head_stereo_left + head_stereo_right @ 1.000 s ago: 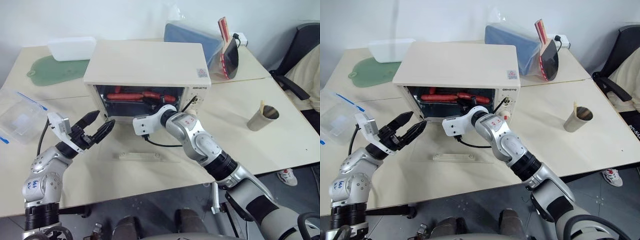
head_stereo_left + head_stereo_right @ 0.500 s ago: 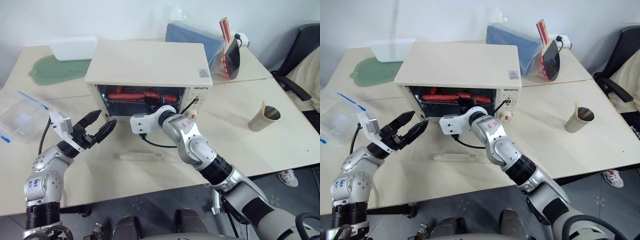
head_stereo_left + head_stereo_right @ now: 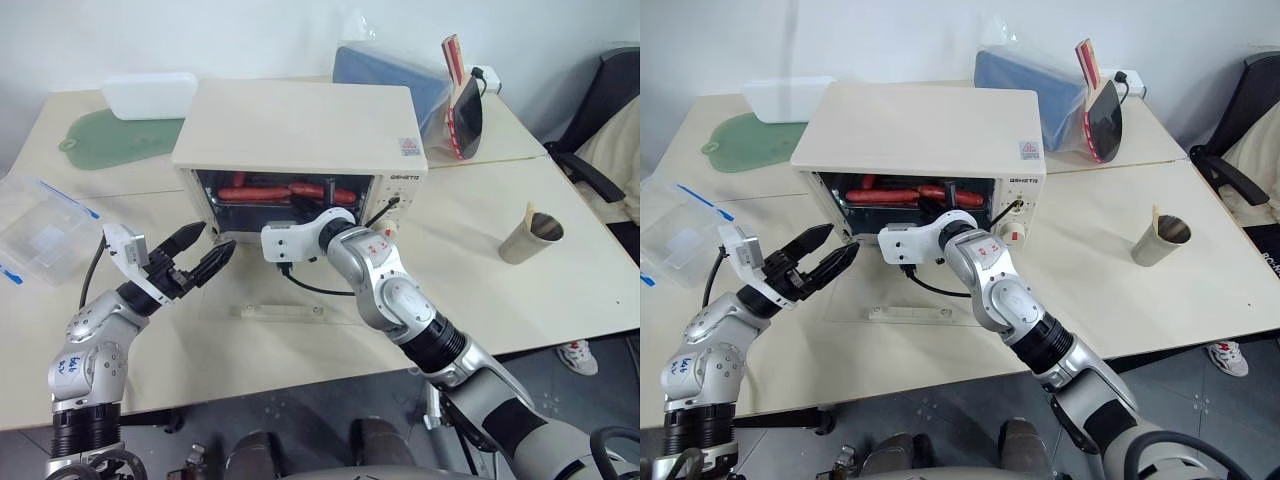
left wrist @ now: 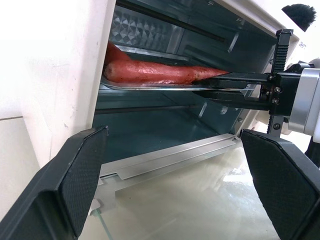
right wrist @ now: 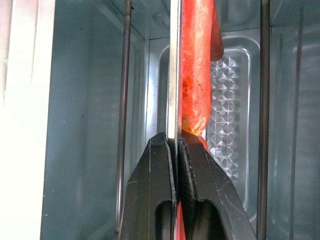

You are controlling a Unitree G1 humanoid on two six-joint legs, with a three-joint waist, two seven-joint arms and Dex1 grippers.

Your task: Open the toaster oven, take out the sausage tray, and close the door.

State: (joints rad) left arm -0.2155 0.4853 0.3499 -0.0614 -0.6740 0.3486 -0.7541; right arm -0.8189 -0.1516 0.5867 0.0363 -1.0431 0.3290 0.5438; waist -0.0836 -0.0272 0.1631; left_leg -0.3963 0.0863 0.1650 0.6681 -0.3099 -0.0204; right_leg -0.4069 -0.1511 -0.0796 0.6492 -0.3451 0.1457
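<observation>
My right gripper (image 5: pixel 176 145) pinches the sausage tray (image 5: pixel 173 75) rim inside the oven (image 3: pixel 300 125); left gripper (image 3: pixel 203 253) hangs wide just beside its door (image 3: pixel 285 305).

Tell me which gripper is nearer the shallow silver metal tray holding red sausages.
Right. The right gripper is shut on the edge of the shallow silver sausage tray inside the oven; the left gripper hangs open outside, off the oven's left front corner.

Metal cup (image 3: pixel 527 238) well right of the right claw; clear container (image 3: pixel 40 230) left of the left claw; paddle (image 3: pixel 465 108), green mat (image 3: pixel 110 137) beyond.
</observation>
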